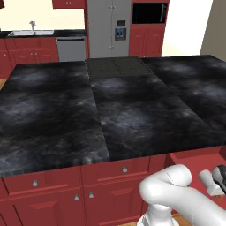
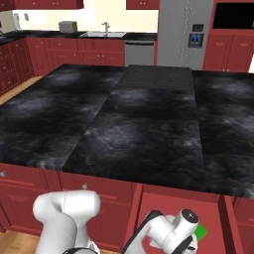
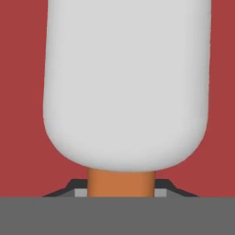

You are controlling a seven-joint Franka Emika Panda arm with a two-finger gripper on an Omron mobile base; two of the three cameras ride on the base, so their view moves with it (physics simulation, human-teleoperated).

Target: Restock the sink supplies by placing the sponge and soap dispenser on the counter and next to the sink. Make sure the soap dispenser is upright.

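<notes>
The soap dispenser (image 3: 126,87) is directly ahead of the gripper, white body over a red surface, orange neck nearest the hand. I cannot tell whether the gripper clamps it.

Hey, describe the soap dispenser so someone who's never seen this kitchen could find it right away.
Start at the big black island slab with the cooktop, then drop to the open red drawer below its near edge, where the arm reaches in. The soap dispenser lies there against the red: a rounded white bottle with an orange-brown pump neck at the tool.
</notes>
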